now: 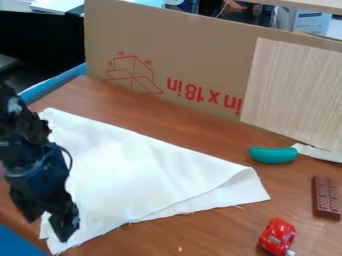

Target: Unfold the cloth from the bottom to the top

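Observation:
At the left edge the black gripper [47,222] hangs over the lower left part of the cloth, its two fingers apart and open, with nothing seen between them. The white cloth [133,172] lies on the wooden table, folded into a roughly triangular shape, wide at the left and narrowing to the right. Near its right end the upper layer curls over, and a strip of the lower layer shows along the front edge. Part of the cloth's left side is hidden behind the arm.
A green-handled knife [272,155] lies right of the cloth, with a brown chocolate bar [326,197] farther right and a red toy car [277,236] near the front. A cardboard panel [194,55] and a light wooden board [297,90] stand along the back.

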`<action>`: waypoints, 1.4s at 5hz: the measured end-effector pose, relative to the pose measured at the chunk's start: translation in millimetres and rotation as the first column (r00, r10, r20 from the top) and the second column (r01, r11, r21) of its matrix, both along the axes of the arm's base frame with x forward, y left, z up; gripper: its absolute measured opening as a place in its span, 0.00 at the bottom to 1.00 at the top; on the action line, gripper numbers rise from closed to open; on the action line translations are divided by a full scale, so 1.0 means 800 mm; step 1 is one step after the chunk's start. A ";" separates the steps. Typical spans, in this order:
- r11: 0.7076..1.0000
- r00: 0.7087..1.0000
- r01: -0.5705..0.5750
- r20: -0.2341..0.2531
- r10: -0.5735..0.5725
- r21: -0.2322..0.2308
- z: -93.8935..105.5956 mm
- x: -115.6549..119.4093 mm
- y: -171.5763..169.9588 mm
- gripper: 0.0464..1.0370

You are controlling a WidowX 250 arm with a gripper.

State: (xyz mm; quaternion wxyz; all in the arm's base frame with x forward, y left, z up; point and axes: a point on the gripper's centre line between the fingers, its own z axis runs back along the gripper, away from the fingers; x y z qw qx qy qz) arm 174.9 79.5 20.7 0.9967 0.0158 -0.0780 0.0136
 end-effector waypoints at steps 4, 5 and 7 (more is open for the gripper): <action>0.996 0.995 0.082 0.061 -0.080 -0.030 -0.022 -0.016 -0.018 0.96; 0.998 0.996 0.065 0.056 -0.063 -0.025 -0.026 -0.014 -0.015 0.94; 1.000 0.997 -0.008 0.077 0.007 0.013 -0.030 0.001 -0.002 0.58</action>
